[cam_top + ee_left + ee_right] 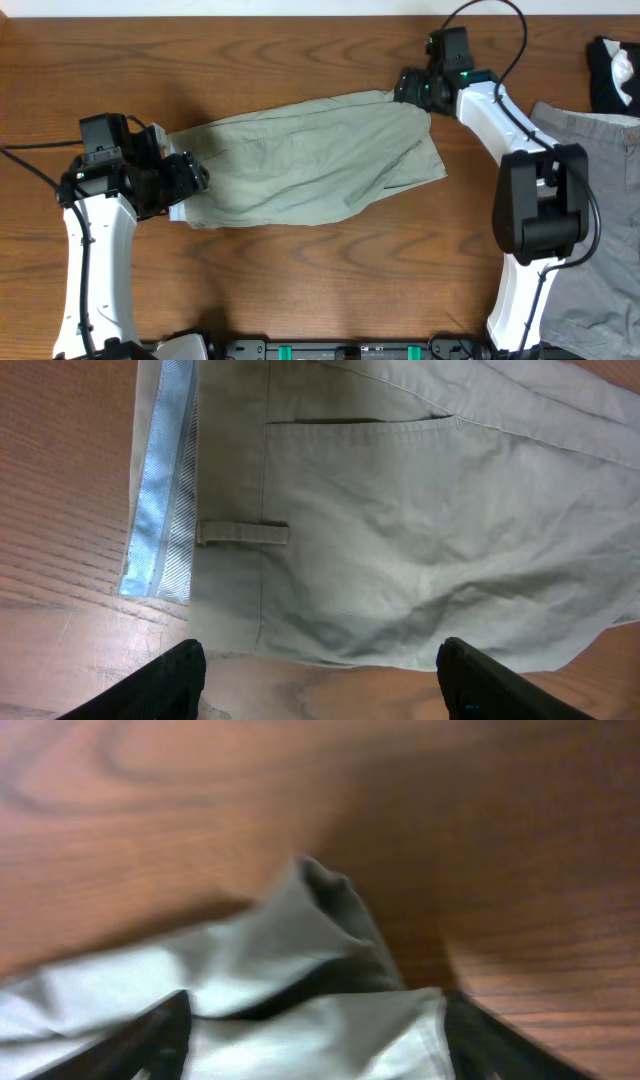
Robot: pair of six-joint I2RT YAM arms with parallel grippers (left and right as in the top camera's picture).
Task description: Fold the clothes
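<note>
The pale khaki-green shorts (310, 160) lie flat across the middle of the wooden table, waistband to the left and leg hems to the right. My left gripper (190, 175) is at the waistband end. In the left wrist view its fingers (320, 680) are spread wide over bare wood, just off the edge of the shorts (400, 540). A belt loop, a pocket slit and the pale lining show there. My right gripper (410, 88) is at the far right hem corner. In the blurred right wrist view its fingers (310, 1040) are wide apart with a fold of the shorts (330, 920) between them.
Darker grey shorts (600, 200) lie at the right edge, partly under the right arm. A small black-and-white garment (615, 75) sits at the far right corner. Bare wood (300, 50) lies behind and in front of the shorts.
</note>
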